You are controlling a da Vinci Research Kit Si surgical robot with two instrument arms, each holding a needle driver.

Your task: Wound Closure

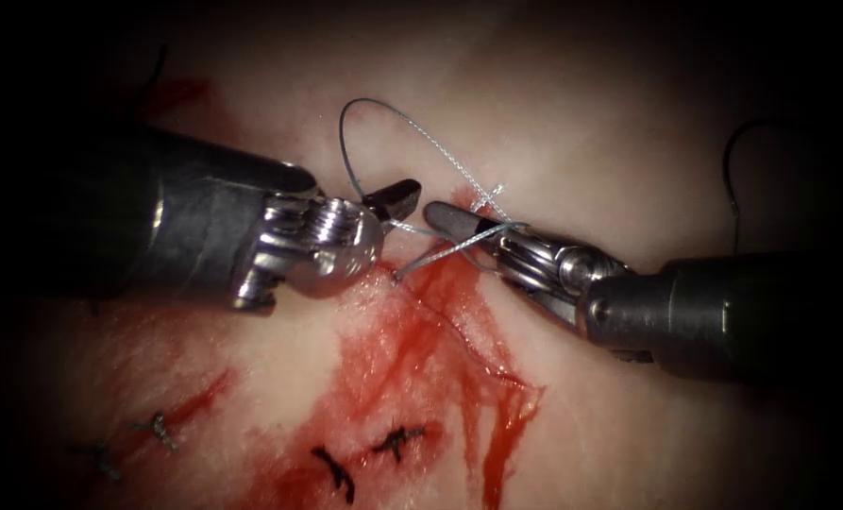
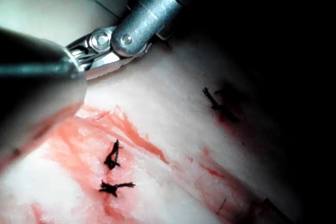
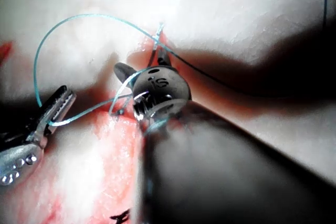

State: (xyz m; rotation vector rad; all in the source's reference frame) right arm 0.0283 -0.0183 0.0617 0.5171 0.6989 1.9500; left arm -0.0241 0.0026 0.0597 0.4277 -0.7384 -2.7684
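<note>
Pale blue-grey thread [image 1: 421,142] arcs above the cut [image 1: 440,312] as my two tools meet over the tissue [image 1: 610,132] on the practice bench. My left tool [image 1: 397,200] comes in from the left side of the cut, its jaws together on the thread where the loop comes down. My right tool [image 1: 459,225] reaches in from the right; strands cross over its jaws, which stand open, and the thread merely lies wrapped around them. From there a strand runs down into the tissue at the top of the cut, where red fluid [image 1: 459,378] spreads downward. I can make out no needle. A dark thread [image 1: 733,179] curls on the tissue well to the right. Finished dark stitches [image 1: 345,463] sit lower along the wound.

By my judgement the thread is light, limp and slick with fluid, liable to slip or fray under a hard clamp; it is best taken flat across the jaws, a little away from the tissue, which is soft and would tear under a sharp tug.
</note>
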